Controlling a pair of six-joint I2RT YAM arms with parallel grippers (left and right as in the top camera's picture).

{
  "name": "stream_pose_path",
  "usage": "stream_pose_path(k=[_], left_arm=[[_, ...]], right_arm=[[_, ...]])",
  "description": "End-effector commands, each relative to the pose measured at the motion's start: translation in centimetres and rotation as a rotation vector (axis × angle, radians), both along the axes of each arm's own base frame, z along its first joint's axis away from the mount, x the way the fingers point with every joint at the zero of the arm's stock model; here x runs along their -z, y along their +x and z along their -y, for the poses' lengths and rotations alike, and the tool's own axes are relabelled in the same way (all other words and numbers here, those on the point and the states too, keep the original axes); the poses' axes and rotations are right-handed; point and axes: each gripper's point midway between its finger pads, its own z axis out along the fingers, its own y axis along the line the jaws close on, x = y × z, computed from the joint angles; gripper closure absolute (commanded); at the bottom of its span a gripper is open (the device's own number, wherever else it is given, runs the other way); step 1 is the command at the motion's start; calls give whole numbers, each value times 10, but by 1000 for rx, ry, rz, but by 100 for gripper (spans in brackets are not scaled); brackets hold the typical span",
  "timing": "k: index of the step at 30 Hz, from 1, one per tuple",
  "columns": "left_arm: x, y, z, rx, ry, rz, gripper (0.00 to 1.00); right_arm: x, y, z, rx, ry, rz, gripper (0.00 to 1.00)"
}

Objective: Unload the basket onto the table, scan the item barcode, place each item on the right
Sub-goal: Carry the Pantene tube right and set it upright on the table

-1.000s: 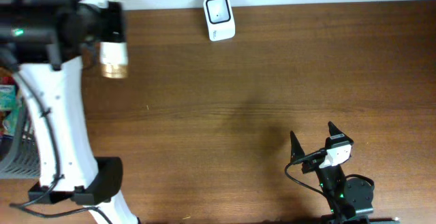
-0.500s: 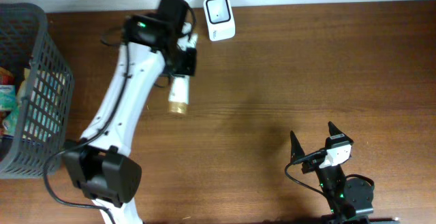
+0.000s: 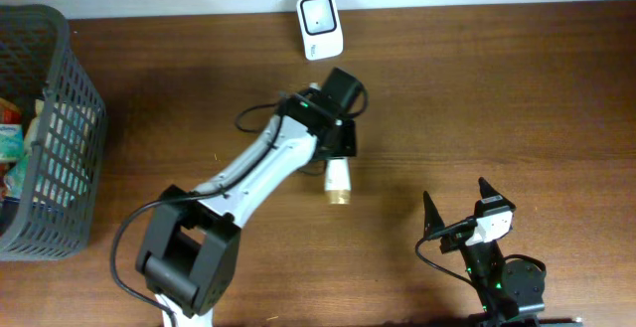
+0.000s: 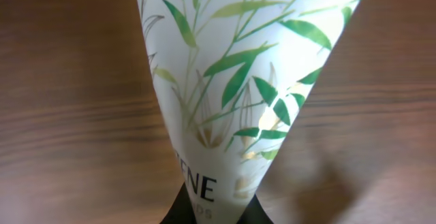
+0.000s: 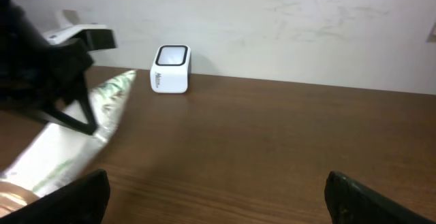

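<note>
The item is a white tube (image 3: 339, 176) printed with green leaves, with a gold cap at its near end. My left gripper (image 3: 337, 151) is shut on the middle of its body and holds it above the middle of the table. In the left wrist view the tube (image 4: 238, 81) fills the frame, and the dark jaws (image 4: 211, 214) pinch it at the bottom edge. No barcode shows on it. The white scanner (image 3: 320, 26) stands at the table's far edge, beyond the tube. My right gripper (image 3: 460, 206) rests open near the front right, with nothing between its fingers (image 5: 75, 195).
A grey wire basket (image 3: 70, 118) with several packaged goods stands at the left edge of the table. In the right wrist view the scanner (image 5: 170, 69) stands against the white wall, and the tube (image 5: 68, 146) hangs at the left.
The left arm has swung from the far left, near the basket, to the table's middle, carrying the tube right and nearer. The right arm has not moved.
</note>
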Motion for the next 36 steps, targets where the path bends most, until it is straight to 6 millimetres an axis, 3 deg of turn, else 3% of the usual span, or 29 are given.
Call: stream_pose_path(k=[1, 3, 6, 13, 20, 22, 23, 27, 31, 36], left_arm=[[13, -2, 26, 29, -22, 20, 100], [20, 1, 46, 54, -61, 41, 100], [23, 1, 48, -30, -92, 15, 100], [11, 5, 84, 22, -235, 41, 100], [37, -8, 108, 9, -279, -30, 100], [40, -8, 109, 9, -280, -34, 87], [40, -8, 109, 9, -282, -32, 60], [38, -5, 108, 41, -275, -12, 1], [13, 9, 93, 44, -252, 27, 1], [-63, 41, 21, 43, -77, 187, 1]], right_arm=[[2, 0, 1, 1, 4, -4, 1], [2, 0, 1, 1, 4, -4, 1], [2, 0, 1, 1, 4, -4, 1], [2, 0, 1, 1, 4, -4, 1], [2, 0, 1, 1, 4, -4, 1], [2, 0, 1, 1, 4, -4, 1], [2, 0, 1, 1, 4, -4, 1], [2, 0, 1, 1, 4, -4, 1], [2, 0, 1, 1, 4, -4, 1], [2, 0, 1, 1, 4, -4, 1]])
